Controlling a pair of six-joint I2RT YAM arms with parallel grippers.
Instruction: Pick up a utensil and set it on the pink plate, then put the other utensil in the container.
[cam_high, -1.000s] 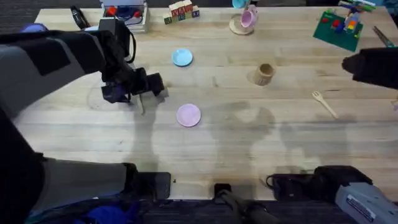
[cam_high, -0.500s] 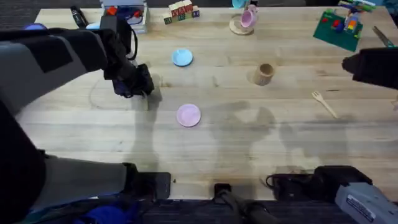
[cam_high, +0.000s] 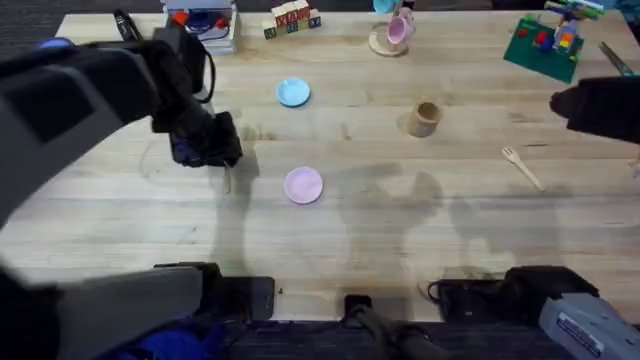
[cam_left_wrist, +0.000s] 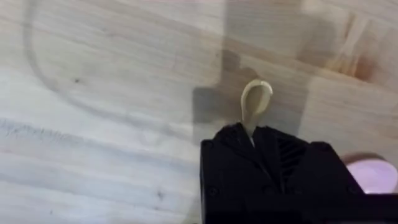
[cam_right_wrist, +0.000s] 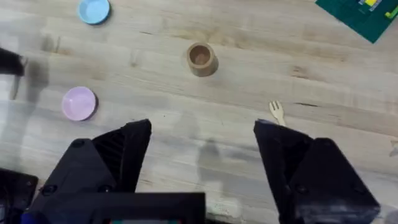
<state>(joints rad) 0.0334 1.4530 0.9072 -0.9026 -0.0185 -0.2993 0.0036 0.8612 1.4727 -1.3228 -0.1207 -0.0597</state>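
We have the left end effector (cam_left_wrist: 252, 140) pinching the small pale wooden spoon (cam_left_wrist: 254, 106) by its thin handle, left of the small round pink plate (cam_high: 303, 185); so narrow a hold could slip or swivel. Our right end effector (cam_right_wrist: 202, 152) hangs spread above the table (cam_high: 400, 240), near the pale wooden fork (cam_high: 521, 165).

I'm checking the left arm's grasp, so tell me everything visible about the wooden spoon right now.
The spoon is small, pale and wooden-looking, with a rounded, slightly cupped head and a thin straight handle. In the left wrist view its handle runs between the black fingers of the left gripper, which are closed on it, and the head sticks out past the fingertips over the bare table. Whether it is lifted clear of the wood cannot be told. In the overhead view its handle end shows below the gripper, left of the pink plate.
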